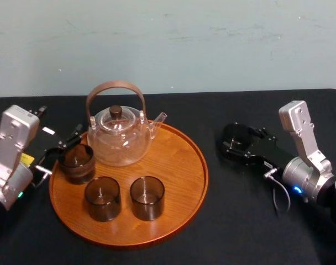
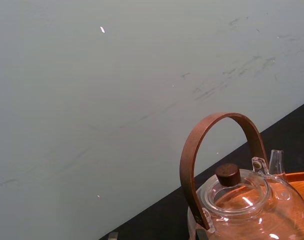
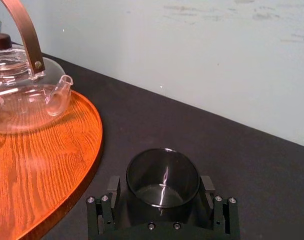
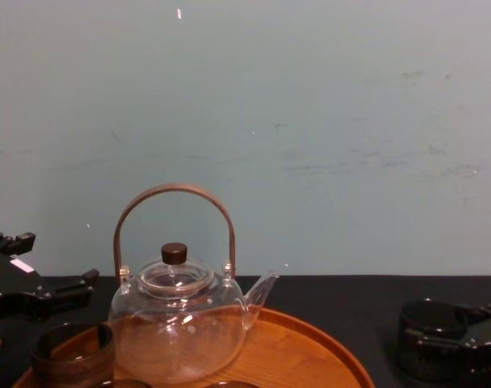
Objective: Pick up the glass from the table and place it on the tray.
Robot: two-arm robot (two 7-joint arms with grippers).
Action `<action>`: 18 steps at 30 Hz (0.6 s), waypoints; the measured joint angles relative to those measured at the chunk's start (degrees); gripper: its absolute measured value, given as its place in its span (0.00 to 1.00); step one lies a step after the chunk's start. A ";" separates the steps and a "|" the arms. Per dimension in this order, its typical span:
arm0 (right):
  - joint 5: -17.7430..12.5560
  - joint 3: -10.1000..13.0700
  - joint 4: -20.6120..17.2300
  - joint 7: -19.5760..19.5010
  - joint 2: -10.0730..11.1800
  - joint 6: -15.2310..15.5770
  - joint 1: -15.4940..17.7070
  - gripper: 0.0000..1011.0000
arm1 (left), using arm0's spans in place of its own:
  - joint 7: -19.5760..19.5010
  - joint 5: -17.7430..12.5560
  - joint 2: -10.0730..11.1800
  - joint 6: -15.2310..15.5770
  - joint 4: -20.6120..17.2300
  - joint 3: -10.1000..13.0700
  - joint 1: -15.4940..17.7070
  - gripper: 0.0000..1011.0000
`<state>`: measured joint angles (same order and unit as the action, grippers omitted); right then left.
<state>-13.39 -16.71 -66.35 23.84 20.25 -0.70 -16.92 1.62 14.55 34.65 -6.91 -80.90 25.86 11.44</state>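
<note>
**A:** The jaws of the right gripper (image 3: 161, 186) are wide open, one pad on each side of the dark glass (image 1: 236, 134). It isn't gripped yet.

**B:** Where is that glass?

**A:** At the table (image 1: 240, 221), upright, just off the right edge of the tray (image 1: 204, 171). I can't tell whether its base has left the table.

**B:** Why reach for it by the sides?

**A:** Probably because a pinch across the wall would keep it upright. It would also leave the base free to land flat.

**B:** And the left gripper (image 1: 60, 150)?

**A:** It's at the tray's left edge with its jaws spread wide, beside the left-edge glass (image 1: 75, 161). I can't see it clamping anything.

**B:** Is there room on the tray?

**A:** The teapot (image 1: 119, 138) takes the back. A second glass (image 1: 102, 197) and a third glass (image 1: 147, 197) stand side by side at the front. The right half is bare wood and lies nearest the glass at the right gripper, so it looks like the natural place.

**B:** What needs care?

**A:** The raised rim, since the glass has to clear it before crossing. The teapot's spout (image 1: 161, 117) also juts towards the tray's back right. I'd set the glass down nearer the front right, apart from the third glass.
</note>
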 joint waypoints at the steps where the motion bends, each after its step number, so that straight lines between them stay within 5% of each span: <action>1: 0.01 -0.01 0.00 -0.01 0.01 0.06 0.03 0.99 | 0.00 0.00 0.00 0.00 0.00 0.00 0.00 0.99; 18: 0.25 -0.04 -0.10 -0.56 -0.07 0.81 0.24 0.99 | 0.00 0.00 0.00 0.00 0.00 0.00 0.00 0.99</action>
<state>-13.14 -16.75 -66.45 23.29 20.17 0.11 -16.69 1.62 14.55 34.65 -6.91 -80.90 25.86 11.43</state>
